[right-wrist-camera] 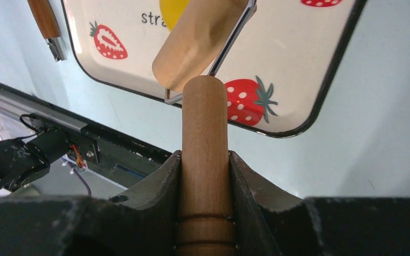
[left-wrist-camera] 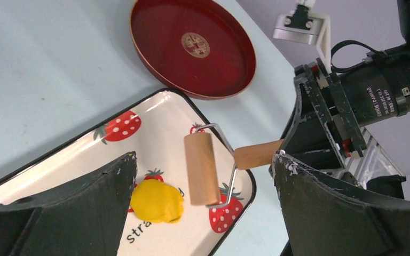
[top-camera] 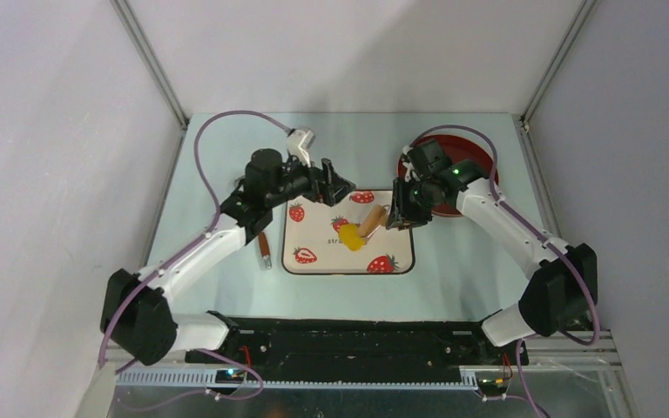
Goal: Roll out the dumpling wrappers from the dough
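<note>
Right pincer (right-wrist-camera: 205, 157), clamped on the wooden handle of the hand roller (left-wrist-camera: 202, 168), holds its drum just beside the dough (left-wrist-camera: 156, 201); level, even passes should flatten it. The left pincer (left-wrist-camera: 205, 157) gapes empty.

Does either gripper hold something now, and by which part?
The right gripper holds the roller by its wooden handle. The left gripper is open and holds nothing.

One dough lump (left-wrist-camera: 156, 201), one roller (left-wrist-camera: 202, 168), one strawberry tray (left-wrist-camera: 163, 125), one red plate (left-wrist-camera: 221, 64) — and one wooden-handled tool (top-camera: 264, 250).
</note>
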`<state>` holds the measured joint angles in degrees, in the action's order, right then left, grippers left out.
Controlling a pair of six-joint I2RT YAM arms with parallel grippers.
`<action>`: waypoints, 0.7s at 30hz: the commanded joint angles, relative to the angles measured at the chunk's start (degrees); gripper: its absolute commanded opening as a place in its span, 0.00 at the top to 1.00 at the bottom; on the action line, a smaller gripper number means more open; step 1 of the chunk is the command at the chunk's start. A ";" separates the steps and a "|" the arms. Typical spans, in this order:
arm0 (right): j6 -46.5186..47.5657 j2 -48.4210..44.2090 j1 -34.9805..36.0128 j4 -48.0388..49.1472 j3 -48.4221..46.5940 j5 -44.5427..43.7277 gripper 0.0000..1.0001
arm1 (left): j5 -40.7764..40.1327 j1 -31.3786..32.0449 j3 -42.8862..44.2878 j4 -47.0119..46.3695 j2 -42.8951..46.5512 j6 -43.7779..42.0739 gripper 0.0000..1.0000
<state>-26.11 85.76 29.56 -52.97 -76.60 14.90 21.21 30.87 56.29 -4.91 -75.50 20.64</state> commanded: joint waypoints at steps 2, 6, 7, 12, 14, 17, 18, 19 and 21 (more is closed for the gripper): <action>-1.03 -8.92 -2.88 2.63 2.87 -4.02 1.00 | -4.25 -3.02 -3.12 -1.42 8.53 3.56 0.00; -2.27 -17.05 -6.42 5.46 8.61 -5.52 1.00 | -7.13 -5.31 -6.19 -1.42 14.36 6.91 0.00; -2.49 -19.82 -7.63 5.84 10.62 -5.90 1.00 | -8.57 -6.25 -7.56 -1.42 16.32 8.57 0.00; -4.15 -29.44 -11.67 7.11 17.92 -8.84 1.00 | -12.05 -10.30 -13.28 -1.25 23.65 17.66 0.00; -4.81 -32.86 -13.27 7.17 20.40 -8.88 1.00 | -11.81 -12.28 -15.30 0.31 25.58 20.13 0.00; -5.76 -37.81 -14.99 6.52 23.19 -8.77 1.00 | -9.06 -16.19 -16.91 4.19 27.21 22.26 0.00; -6.00 -39.18 -15.72 6.23 24.31 -8.89 1.00 | -5.65 -17.64 -17.47 4.37 27.33 22.32 0.00; -6.18 -39.75 -16.39 5.82 24.79 -8.71 1.00 | -4.64 -18.28 -17.68 4.49 27.25 22.33 0.00; -6.29 -40.67 -17.11 4.80 26.15 -8.30 1.00 | -1.12 -19.69 -18.17 6.40 26.74 22.26 0.00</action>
<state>-30.79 47.64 13.93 -49.65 -51.64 6.87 13.85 13.69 38.72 -1.50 -48.88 40.14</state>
